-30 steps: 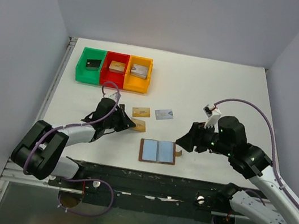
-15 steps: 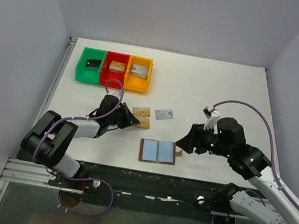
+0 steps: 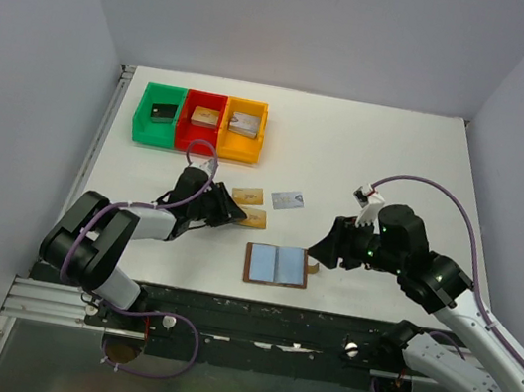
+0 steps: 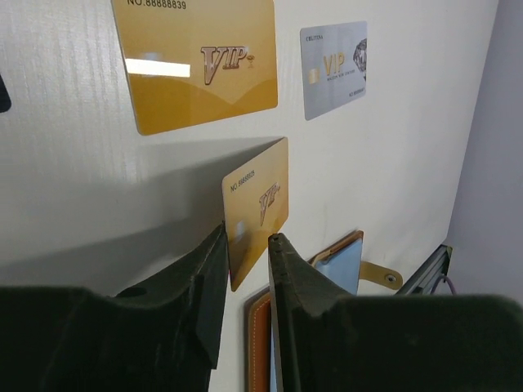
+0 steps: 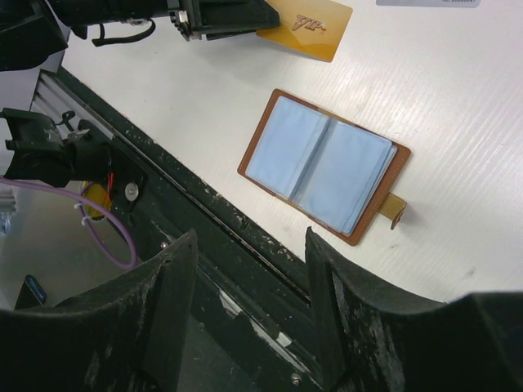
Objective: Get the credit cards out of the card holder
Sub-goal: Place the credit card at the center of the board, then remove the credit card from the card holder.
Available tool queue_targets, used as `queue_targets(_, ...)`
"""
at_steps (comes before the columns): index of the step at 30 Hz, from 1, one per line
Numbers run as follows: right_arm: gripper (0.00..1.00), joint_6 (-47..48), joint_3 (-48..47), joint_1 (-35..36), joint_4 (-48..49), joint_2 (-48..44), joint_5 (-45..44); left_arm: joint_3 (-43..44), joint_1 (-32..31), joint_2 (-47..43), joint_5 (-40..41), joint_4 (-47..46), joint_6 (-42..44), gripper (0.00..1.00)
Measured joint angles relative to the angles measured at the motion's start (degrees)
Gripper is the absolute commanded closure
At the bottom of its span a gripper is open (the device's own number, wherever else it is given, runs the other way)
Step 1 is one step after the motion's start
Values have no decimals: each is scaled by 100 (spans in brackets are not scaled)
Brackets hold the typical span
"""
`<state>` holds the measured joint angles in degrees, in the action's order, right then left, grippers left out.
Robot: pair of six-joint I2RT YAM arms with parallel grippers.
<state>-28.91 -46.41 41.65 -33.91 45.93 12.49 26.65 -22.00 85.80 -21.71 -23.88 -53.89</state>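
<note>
Second gold card (image 4: 257, 204): carried nearer first gold card (image 4: 196, 57). Left claw (image 4: 248, 235) parting; card still tilted. Right claw (image 5: 251, 237) open, empty.

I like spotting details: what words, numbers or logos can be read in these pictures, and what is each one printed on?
"NO.88888839" and "VIP": on the flat gold card.
"VIP": on the silver card; its smaller print is too small to read.
"VIP": on the tilted gold card; its "NO." line has digits too blurred to read.
The card holder: no text visible.
</note>
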Motion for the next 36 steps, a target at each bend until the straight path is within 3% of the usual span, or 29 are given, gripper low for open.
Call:
queue_targets(17,37,4,24,0,0,68,-9,111,190,-291,131,872,483,44)
queue_targets(29,38,-258,374,-13,-26,623,-946,361,229,-2166,1069,2382,940,44)
queue_targets(32,39,-334,496,-20,-42,1113,-997,380,-214,-2509,1191,2400,999,45)
queue_targets(36,42,-428,557,-20,-37,1764,-1010,385,-1443,-2492,1320,2374,990,48)
